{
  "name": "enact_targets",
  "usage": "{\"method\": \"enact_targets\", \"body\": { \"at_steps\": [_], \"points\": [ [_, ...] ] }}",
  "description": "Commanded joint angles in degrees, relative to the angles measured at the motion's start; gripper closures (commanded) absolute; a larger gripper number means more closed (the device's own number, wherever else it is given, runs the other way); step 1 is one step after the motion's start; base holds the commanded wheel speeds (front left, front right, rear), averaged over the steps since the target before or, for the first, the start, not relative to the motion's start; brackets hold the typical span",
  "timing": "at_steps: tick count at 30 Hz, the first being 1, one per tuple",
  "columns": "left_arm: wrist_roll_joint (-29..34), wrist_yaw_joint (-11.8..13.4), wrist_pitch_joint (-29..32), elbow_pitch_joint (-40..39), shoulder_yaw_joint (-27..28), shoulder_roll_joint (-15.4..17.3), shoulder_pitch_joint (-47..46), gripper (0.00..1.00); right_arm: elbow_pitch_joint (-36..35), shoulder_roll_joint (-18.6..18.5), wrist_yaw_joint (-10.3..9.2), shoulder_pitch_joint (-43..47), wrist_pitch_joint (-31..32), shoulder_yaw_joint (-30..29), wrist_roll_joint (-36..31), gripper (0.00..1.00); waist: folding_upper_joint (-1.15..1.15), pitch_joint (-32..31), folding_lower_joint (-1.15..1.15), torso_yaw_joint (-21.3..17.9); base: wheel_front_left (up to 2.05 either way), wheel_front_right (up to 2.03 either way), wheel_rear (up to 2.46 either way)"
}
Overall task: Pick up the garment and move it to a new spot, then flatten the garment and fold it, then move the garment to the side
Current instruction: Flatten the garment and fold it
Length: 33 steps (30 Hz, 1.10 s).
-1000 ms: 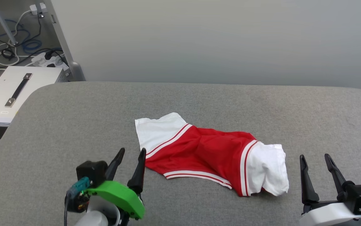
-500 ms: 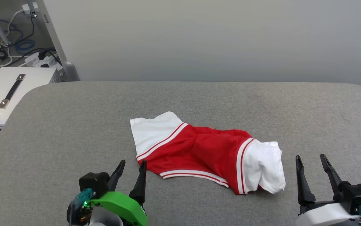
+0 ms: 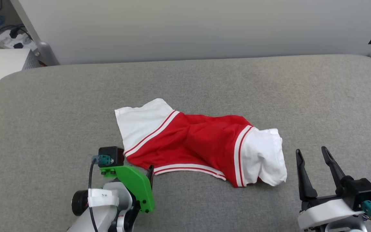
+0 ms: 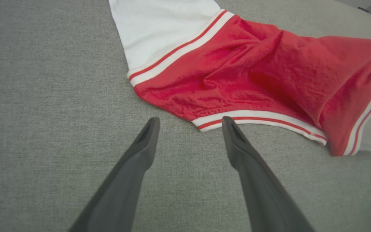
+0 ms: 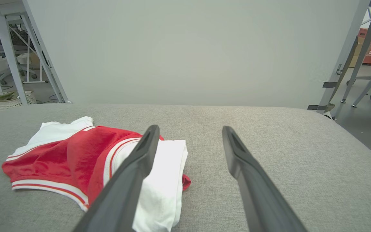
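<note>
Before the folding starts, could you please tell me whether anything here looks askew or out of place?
The red jersey T-shirt with white sleeves lies bunched and creased, slanting across the grey fabric-covered surface. Nothing looks spilled or damaged.

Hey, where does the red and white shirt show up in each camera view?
Head view: garment in the middle, on the gray cushion.
Left wrist view: garment across the top and right, just beyond the open left claw.
Right wrist view: garment at lower left, partly behind the right claw.
Shared landmark: the striped trim on its near edge.
</note>
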Motion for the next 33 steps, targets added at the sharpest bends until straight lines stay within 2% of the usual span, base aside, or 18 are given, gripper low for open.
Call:
{"method": "enact_targets", "body": {
  "at_steps": [1, 11, 18, 19, 20, 27, 33],
  "points": [
    [-0.7, 0.3, 0.5, 0.9, 0.4, -0.1, -1.8, 0.00, -0.2, -0.1, -0.04, -1.2, 0.0, 0.3, -0.6, 0.00, 0.00, 2.9, 0.00, -2.3, 0.00, 0.00, 0.00],
    [-1.8, 0.0, 1.8, 9.4, 1.2, -1.0, -6.1, 0.00, 0.4, -0.1, -0.04, -2.8, -0.4, 1.1, -1.0, 0.00, 0.00, 5.4, 0.00, -4.6, 0.00, 0.00, 0.00],
    [-2.2, -2.0, 3.6, 14.8, -0.7, -2.3, -7.1, 0.00, 0.5, -0.1, -0.04, -3.1, -0.5, 1.3, -1.2, 0.00, 0.00, 5.9, 0.00, -5.0, 0.00, 0.00, 0.00],
    [-2.2, -2.5, 4.0, 15.3, -1.2, -2.5, -7.1, 0.54, 0.5, -0.1, -0.04, -3.0, -0.5, 1.3, -1.2, 0.00, 0.00, 5.9, 0.00, -4.9, 0.00, 0.00, 0.00],
    [-2.5, -3.2, 4.1, 15.6, -1.4, -2.8, -7.0, 1.00, 0.6, -0.1, -0.04, -3.0, -0.5, 1.3, -1.2, 0.00, 0.00, 5.8, 0.00, -4.8, 0.00, 0.00, 0.00],
    [-4.2, -5.1, 1.7, 14.7, -0.6, -3.1, -5.0, 1.00, 1.1, -0.1, -0.04, -2.3, -0.3, 0.8, -1.2, 0.00, 0.00, 3.1, 0.00, -3.3, 0.00, 0.00, 0.00],
    [-5.3, -4.1, 0.9, 7.6, 1.4, -0.1, -1.3, 1.00, 2.4, -0.1, -0.04, -0.7, -0.2, -0.4, -0.7, 0.00, 0.00, -0.6, 0.00, -0.5, 0.00, 0.00, 0.00]
  ]
}}
